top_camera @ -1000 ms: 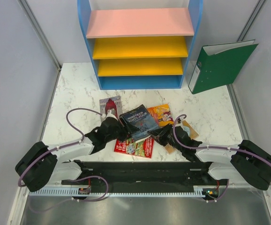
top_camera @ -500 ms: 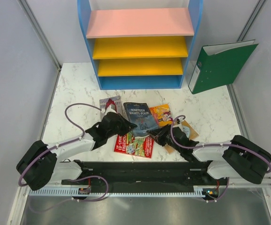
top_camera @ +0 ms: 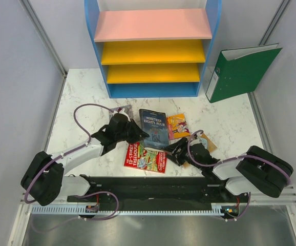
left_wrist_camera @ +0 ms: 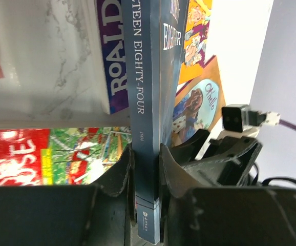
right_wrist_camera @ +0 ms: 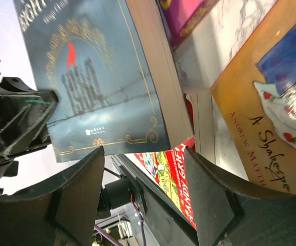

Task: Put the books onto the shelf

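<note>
left hand [left_wrist_camera: 147, 169]: clamps Nineteen Eighty-Four book [top_camera: 154, 127] by spine | right hand [right_wrist_camera: 143, 164]: gapes wide, holds nothing | book: tilted over loose books [top_camera: 147, 158] on worktop [top_camera: 86, 97], well apart from shelf [top_camera: 153, 51]

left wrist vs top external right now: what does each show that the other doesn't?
Left wrist only: the left gripper shut on the spine of Nineteen Eighty-Four; from above, the arm hides that contact. Top external only: the shelf, with no books on the boards in view, and the green binder to its right. Both: Nineteen Eighty-Four, the Treehouse book lying flat on the table, and the right gripper close by.
</note>
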You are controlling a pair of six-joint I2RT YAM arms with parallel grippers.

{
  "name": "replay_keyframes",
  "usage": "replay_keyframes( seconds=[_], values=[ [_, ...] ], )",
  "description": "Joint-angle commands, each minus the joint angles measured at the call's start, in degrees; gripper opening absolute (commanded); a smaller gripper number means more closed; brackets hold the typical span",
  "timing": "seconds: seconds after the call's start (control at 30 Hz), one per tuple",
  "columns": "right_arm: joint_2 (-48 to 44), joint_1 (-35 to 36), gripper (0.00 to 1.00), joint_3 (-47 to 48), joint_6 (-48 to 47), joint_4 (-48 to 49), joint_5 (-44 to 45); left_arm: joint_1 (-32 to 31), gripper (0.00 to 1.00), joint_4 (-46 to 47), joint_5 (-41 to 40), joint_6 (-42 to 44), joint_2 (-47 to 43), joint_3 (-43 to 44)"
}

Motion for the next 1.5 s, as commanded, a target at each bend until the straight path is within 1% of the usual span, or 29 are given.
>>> replay_keyframes(
  seconds=[0.0,0.03,0.17,0.23,0.33,0.43,0.6,0.7,0.73,0.77,0.8,0.83,0.87,0.9,0.93,0.97,1.03,1.1,1.13,1.2,1.23,1.27,1.3,1.47],
  values=[
    [-4.82,-1.95,0.7,-0.77,-2.87,-2.82,-2.65,3.87,0.02,-0.13,9.32,8.97,-0.25,2.88],
    [-5.89,-2.3,0.7,-0.77,-3.74,-5.88,-2.3,4.4,0.02,-0.49,10.98,9.69,0.11,3.06],
    [-11.95,-2.92,0.7,0.11,-6.47,-14.07,-0.62,5.9,0.02,-2.33,13.37,12.41,1.07,3.06],
    [-15.02,-3.18,0.72,0.72,-7.7,-18.02,2.09,6.08,0.02,-2.42,16.16,14.08,1.77,3.67],
    [-17.4,-3.27,0.73,1.25,-10.43,-21.46,4.9,6.08,0.02,-2.42,19.95,15.58,4.23,4.64],
    [-17.41,-3.45,0.73,1.16,-12.19,-22.26,7.28,6.08,0.02,-2.16,21.89,15.93,6.34,4.64],
    [-13.12,-3.63,0.68,2.57,-14.56,-19.81,7.72,5.99,0.03,-1.9,24.09,16.72,8.1,4.38],
    [-9.69,-3.62,0.67,2.83,-15.0,-16.57,8.08,5.99,0.11,-1.98,25.58,17.69,8.54,4.73],
    [-8.89,-3.54,0.66,2.75,-15.0,-15.51,8.08,5.99,0.16,-1.98,26.02,17.78,8.72,4.73],
    [-8.1,-3.62,0.66,2.83,-14.92,-14.45,8.08,5.91,0.18,-2.07,26.37,18.21,8.9,4.82],
    [-6.35,-3.63,0.66,2.57,-14.57,-11.57,7.64,5.82,0.2,-2.07,26.81,18.39,8.99,4.9],
    [-5.47,-3.63,0.65,2.57,-14.48,-9.89,7.03,5.73,0.22,-2.07,26.99,18.48,8.99,4.9],
    [-4.5,-3.63,0.64,2.57,-14.13,-8.3,6.59,5.47,0.27,-2.16,27.08,18.92,8.9,4.99],
    [-2.49,-3.63,0.62,2.48,-13.86,-5.5,5.63,5.29,0.29,-2.16,27.6,19.1,8.9,5.08],
    [-1.51,-3.63,0.48,2.48,-13.43,-3.82,5.27,5.2,0.31,-2.16,27.87,19.18,8.99,5.17],
    [0.76,-3.63,0.39,2.39,-12.99,-2.24,4.83,4.85,0.31,-2.16,28.05,19.45,9.25,5.43],
    [3.23,-3.63,0.24,2.31,-11.93,2.59,3.6,4.5,0.32,-2.16,28.49,19.71,9.42,5.69],
    [6.75,-3.63,0.21,2.48,-11.4,7.33,2.02,4.23,0.32,-2.16,28.84,19.98,10.04,6.4],
    [7.89,-3.63,0.11,2.48,-10.79,9.18,1.4,4.15,0.32,-2.16,29.01,20.06,10.13,6.75],
    [10.88,-3.63,0.02,1.61,-9.56,14.88,0.87,4.15,0.32,-2.42,29.1,20.06,10.39,7.19],
    [11.67,-3.54,0.0,1.08,-9.03,16.92,1.04,4.15,0.33,-2.6,29.1,20.15,10.48,7.36],
    [12.81,-3.62,0.0,0.03,-7.72,20.42,1.22,4.15,0.33,-2.77,29.02,20.24,10.39,7.54],
    [13.17,-3.63,0.0,-0.41,-7.1,21.76,1.66,4.15,0.34,-3.73,28.93,20.41,10.31,7.63],
    [12.13,-3.71,0.0,-0.59,-6.04,22.48,3.32,4.15,0.41,-7.25,26.82,21.29,7.94,7.46]
  ],
)
